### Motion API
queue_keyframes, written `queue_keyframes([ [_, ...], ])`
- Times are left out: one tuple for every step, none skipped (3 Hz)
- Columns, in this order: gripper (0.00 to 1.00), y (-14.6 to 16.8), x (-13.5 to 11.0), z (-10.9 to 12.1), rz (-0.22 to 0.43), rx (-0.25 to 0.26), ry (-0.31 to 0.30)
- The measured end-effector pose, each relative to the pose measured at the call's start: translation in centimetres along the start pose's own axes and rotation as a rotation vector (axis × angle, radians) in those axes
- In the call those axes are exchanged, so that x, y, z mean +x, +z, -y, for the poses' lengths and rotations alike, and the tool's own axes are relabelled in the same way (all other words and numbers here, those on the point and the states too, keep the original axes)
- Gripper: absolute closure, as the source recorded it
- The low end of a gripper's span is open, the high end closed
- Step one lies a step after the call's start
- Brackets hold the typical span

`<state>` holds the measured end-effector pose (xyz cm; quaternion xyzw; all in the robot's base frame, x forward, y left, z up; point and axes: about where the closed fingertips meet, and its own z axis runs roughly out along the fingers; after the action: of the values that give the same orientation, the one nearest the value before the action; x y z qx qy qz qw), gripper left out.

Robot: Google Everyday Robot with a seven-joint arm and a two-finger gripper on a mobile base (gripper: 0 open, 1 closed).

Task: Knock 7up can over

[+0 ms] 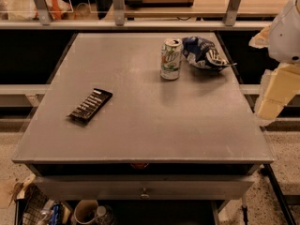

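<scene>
The 7up can (171,59) stands upright on the grey bench (140,130), in the far right part of its top. Its silver lid with the pull tab faces up, and its green and white side with the red spot is turned toward the near edge. Just to its right lies a crumpled dark blue and white snack bag (205,53). The bag's left end is very close to the can, and whether the two touch cannot be told. A flat black bar (91,105) with pale lettering lies well apart from both, on the near left part of the bench, slanted so that one end points toward the far right.

The gripper (272,104) is at the right edge of the view, past the right side of the bench and off its top, below a rounded white part of the arm (287,32). It shows as pale cream blocks, partly cut off by the edge of the view, about level with the middle of the bench's right side. It is well apart from the can, and the snack bag lies roughly between them. The gripper is spread wide open.

Under the bench top, a grey front panel carries a small knob (144,191) at its middle. Lower down at the near left are a wire basket (30,209) and a pale cup (85,213). Beyond the far edge, a pale rail (140,25) with slanted metal posts runs across the scene.
</scene>
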<state>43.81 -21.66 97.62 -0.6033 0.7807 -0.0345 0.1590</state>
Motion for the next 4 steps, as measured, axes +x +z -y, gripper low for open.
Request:
queue_keyframes([
  [0.00, 0.0, 0.0, 0.0, 0.000, 0.000, 0.000],
  [0.00, -0.5, -0.2, 0.6, 0.044, 0.014, 0.039],
  [0.00, 3.1, 1.9, 1.9, 0.118, -0.003, 0.123],
  [0.00, 6.4, 3.8, 5.4, 0.265, 0.014, 0.251],
])
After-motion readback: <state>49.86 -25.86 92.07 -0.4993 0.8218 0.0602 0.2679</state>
